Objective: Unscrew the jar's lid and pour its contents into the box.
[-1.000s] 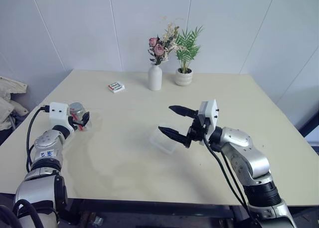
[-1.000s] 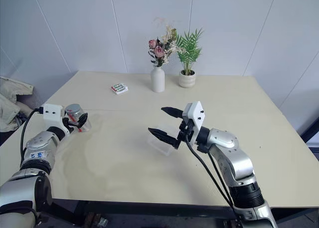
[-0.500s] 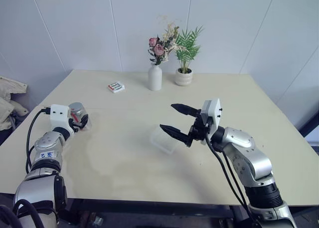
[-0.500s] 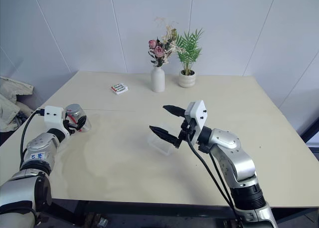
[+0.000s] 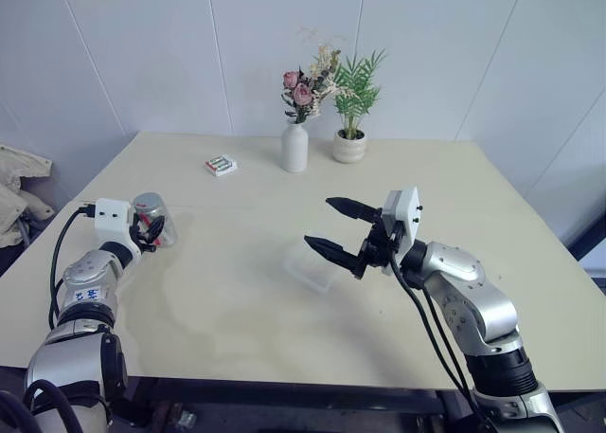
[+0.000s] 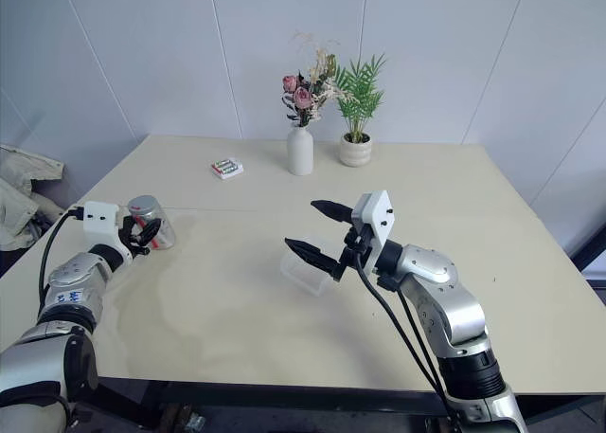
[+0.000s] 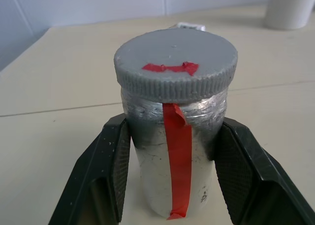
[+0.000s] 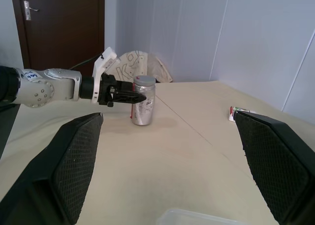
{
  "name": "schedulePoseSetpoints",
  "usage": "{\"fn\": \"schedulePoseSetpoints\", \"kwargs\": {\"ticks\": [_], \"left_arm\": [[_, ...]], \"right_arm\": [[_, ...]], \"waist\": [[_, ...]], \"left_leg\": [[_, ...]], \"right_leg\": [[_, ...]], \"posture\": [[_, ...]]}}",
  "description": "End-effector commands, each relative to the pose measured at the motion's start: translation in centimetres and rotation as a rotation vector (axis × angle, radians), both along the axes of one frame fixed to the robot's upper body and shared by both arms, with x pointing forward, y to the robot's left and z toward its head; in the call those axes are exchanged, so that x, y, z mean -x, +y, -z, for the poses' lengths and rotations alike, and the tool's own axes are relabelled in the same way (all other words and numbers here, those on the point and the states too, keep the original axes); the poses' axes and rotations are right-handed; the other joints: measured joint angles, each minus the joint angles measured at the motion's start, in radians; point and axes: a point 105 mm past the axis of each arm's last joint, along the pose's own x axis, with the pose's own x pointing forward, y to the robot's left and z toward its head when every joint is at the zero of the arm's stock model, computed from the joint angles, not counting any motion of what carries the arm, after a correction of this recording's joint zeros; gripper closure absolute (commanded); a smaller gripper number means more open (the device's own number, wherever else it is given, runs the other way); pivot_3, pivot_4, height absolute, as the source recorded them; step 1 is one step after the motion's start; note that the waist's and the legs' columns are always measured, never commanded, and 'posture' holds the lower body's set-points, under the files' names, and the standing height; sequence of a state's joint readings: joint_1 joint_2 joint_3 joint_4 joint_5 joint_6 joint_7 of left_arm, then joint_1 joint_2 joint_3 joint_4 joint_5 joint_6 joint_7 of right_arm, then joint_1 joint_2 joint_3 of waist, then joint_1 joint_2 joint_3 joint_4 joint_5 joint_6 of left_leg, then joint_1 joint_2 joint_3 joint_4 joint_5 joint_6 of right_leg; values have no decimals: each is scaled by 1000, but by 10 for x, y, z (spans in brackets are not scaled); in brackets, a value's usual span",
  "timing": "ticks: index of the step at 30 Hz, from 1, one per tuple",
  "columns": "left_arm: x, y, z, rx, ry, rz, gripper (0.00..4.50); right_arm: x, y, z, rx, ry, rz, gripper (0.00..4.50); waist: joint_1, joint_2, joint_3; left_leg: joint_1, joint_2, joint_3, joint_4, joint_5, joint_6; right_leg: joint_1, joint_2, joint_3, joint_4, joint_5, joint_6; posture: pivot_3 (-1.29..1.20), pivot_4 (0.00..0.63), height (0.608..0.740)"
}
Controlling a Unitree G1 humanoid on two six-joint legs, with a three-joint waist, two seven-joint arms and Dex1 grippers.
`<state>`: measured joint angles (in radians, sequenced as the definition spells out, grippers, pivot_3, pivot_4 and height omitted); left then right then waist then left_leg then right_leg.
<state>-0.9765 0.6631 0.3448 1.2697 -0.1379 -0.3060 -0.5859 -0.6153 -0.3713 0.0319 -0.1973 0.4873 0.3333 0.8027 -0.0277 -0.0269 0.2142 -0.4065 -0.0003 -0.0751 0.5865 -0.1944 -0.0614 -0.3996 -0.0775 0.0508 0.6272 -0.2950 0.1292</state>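
The jar (image 5: 151,215), a shiny silver cylinder with a red stripe down its side, stands on the table's left part with its grey lid (image 7: 174,62) screwed on. My left gripper (image 5: 157,228) is shut on the jar's body below the lid, one black finger (image 7: 115,156) pressed to each side. The box (image 5: 308,265), a clear shallow tray, lies near the table's middle. Just above its far side hangs my right gripper (image 5: 320,222), open and empty, pointing left toward the jar (image 8: 143,107). The contents are hidden inside the jar.
A white vase of flowers (image 5: 294,147) and a small potted plant (image 5: 348,146) stand at the back middle. Left of them lies a small white pack (image 5: 221,165). A pale garment (image 5: 14,191) sits beyond the table's left edge.
My left gripper's fingers have closed onto the jar, which shifted slightly to the right. The right gripper has stayed open and almost still.
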Motion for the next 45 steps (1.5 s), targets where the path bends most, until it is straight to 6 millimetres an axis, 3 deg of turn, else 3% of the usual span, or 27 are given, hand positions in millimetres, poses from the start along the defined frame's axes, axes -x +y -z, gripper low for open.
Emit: {"fn": "schedulePoseSetpoints", "kwargs": {"ticks": [1, 3, 6, 11, 16, 28, 32, 45], "left_arm": [[10, -38, -34, -77, -135, 290, 2397], [25, -62, -34, -124, -133, 483, 2397], [49, -80, -34, -172, -112, 653, 2397], [79, -103, -33, -222, -59, 829, 2397], [94, -124, -26, -232, -31, 943, 2397], [101, -154, -12, -260, -18, 1077, 2397], [103, -164, -11, -262, -18, 1116, 2397], [100, -169, -13, -257, -29, 1123, 2397]], "right_arm": [[12, 1, -18, -25, -47, -26, 0], [17, 5, -21, -18, -28, -55, 0], [24, 12, -26, -2, -4, -94, 0], [35, 31, -29, 50, 22, -153, 0], [39, 48, -27, 127, 71, -171, 0], [42, 74, -21, 218, 174, -198, 0], [34, 80, -14, 242, 191, -174, 0], [17, 86, -2, 236, 215, -80, 0]], "waist": [[0, 0, 0], [-1, 0, 0], [-13, 0, 0], [-23, 0, 0], [-22, 0, 0], [-22, 0, 0], [-22, 0, 0], [-24, 0, 0]], "left_leg": [[0, 0, 0, 0, 0, 0], [0, 0, 0, 0, 0, 0], [0, 1, 1, -2, 0, 0], [0, 2, 2, -1, 0, 0], [0, 2, 2, 1, 0, 0], [0, 2, 2, 0, 0, 1], [-1, 2, 2, -1, 0, 1], [-5, 2, 3, -1, 0, 1]], "right_leg": [[0, 0, 0, 0, 0, 0], [0, 0, 0, 0, 0, 0], [0, 0, 3, 0, 0, 0], [-2, 1, 4, 2, -1, -1], [-2, 1, 5, 2, -1, -2], [-3, 1, 5, 1, -1, -3], [-4, 1, 5, 1, -1, -3], [-9, 1, 5, 3, -1, -2]], "posture": [[0, 150, 740], [0, 150, 740], [0, 150, 740], [0, 150, 740], [0, 150, 740], [0, 150, 740], [0, 150, 740], [0, 150, 740]]}}
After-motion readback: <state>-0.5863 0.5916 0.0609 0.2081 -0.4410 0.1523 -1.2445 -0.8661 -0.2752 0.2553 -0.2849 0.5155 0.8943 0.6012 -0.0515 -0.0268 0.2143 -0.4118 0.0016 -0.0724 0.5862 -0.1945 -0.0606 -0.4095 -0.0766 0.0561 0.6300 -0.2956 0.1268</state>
